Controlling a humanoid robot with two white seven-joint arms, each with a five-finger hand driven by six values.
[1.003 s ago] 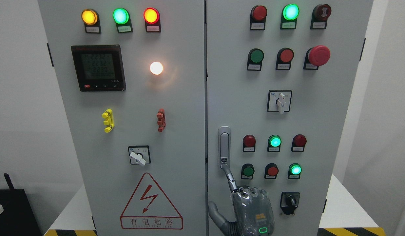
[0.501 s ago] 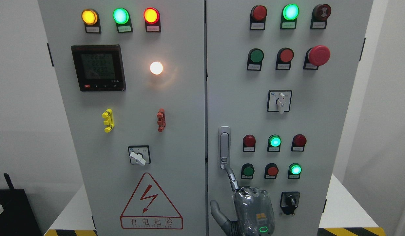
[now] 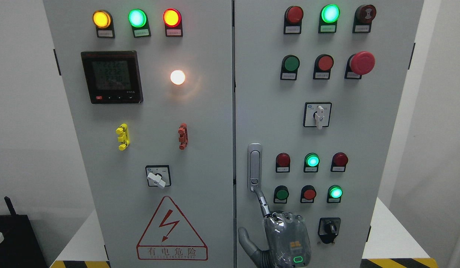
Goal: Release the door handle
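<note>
Right now the big grey cabinet (image 3: 200, 111) is filling the room in front of me, and its right door (image 3: 364, 149) is sitting closed, with lamps and switches glowing across it. Low on that door the robot's right hand (image 3: 287, 238) is coming up from the bottom edge, its back facing outward; no left hand is showing. The door handle (image 3: 254, 163) is standing upright along the door's left edge, long axis vertical, above and slightly left of the hand. One of the fingers (image 3: 262, 204) is stretching up at a slant, its tip touching the handle's lower end. The thumb (image 3: 245, 240) is sticking out to the left, clear of everything. Nothing is wrapping the handle, but the hand has not let go; the finger is still pressing on its lower end to lever it out.
</note>
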